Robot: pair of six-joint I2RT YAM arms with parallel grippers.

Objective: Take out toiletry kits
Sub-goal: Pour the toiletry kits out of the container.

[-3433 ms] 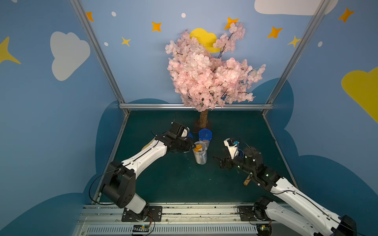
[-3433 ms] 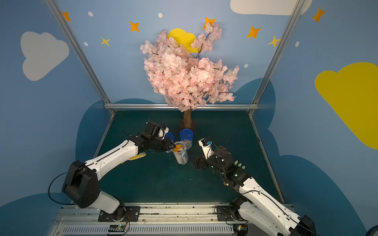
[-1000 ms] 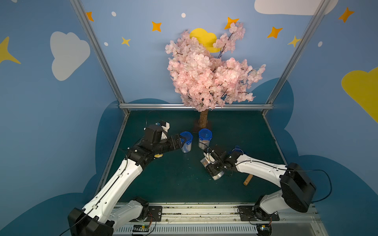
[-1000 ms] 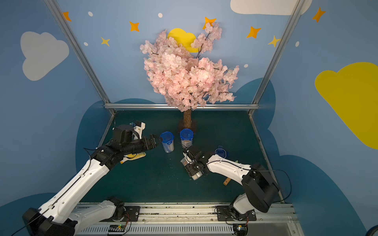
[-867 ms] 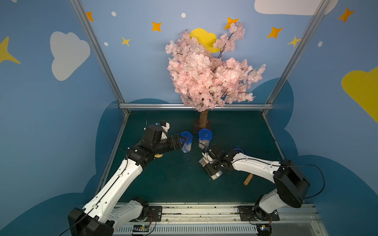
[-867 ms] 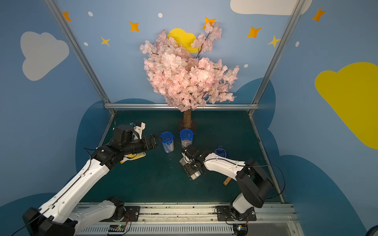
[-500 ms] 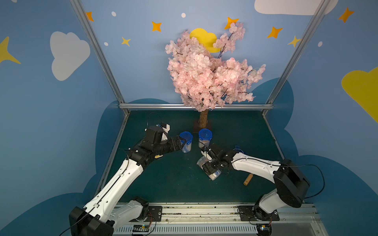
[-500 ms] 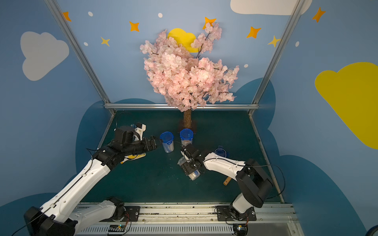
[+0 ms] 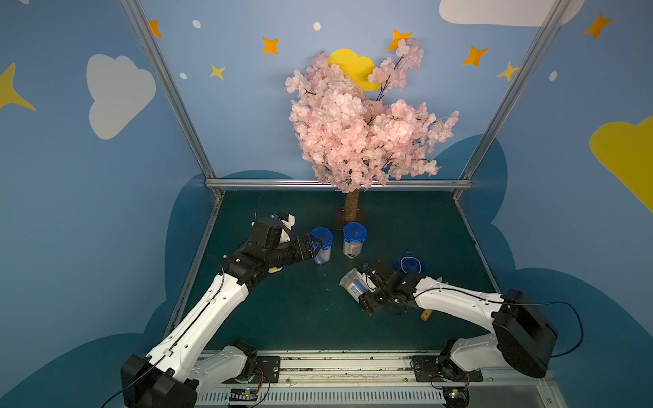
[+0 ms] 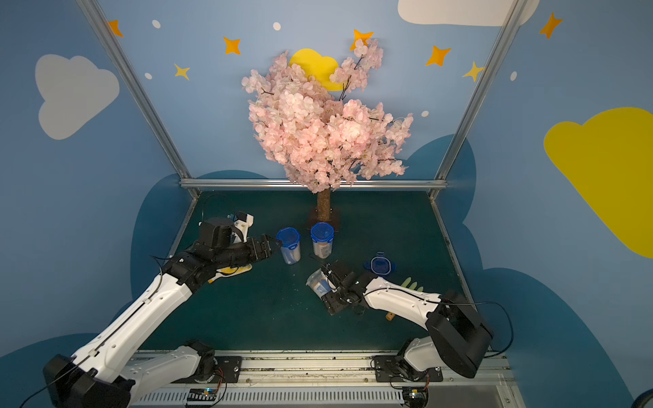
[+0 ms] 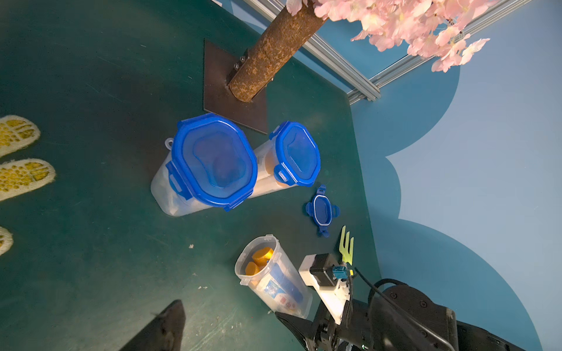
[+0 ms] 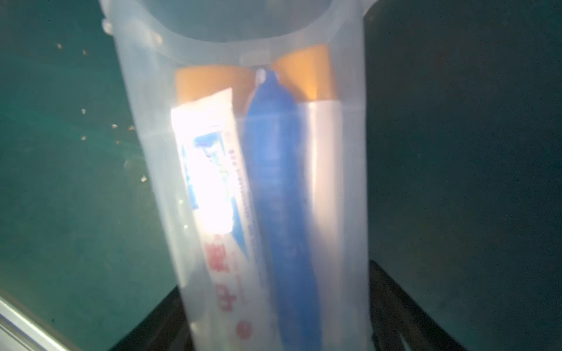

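Observation:
An open clear jar [image 9: 349,282] [image 10: 317,281] hangs tilted in my right gripper [image 9: 365,290], which is shut on its base. Inside the jar are the toiletry kits: two white bottles with orange caps [image 12: 209,82], a white toothpaste tube [image 12: 213,188] and a blue wrapped piece [image 12: 279,197]. The caps show at the jar's mouth [image 11: 258,258] in the left wrist view. My left gripper [image 9: 315,246] [image 10: 272,244] is open just left of a lidded jar [image 9: 323,247], not touching it. One left fingertip [image 11: 170,322] shows over bare mat.
A second blue-lidded jar [image 9: 354,240] stands by the tree trunk [image 9: 352,206] and its base plate [image 11: 219,100]. A loose blue lid [image 9: 410,265] and a green fork [image 11: 346,247] lie right of the held jar. Yellow-white woven pieces [image 10: 233,270] lie under the left arm.
My right gripper has taken the open jar, tipped it over and carried it a little rightward and toward the front. The left arm drew back from that jar earlier and has barely moved since.

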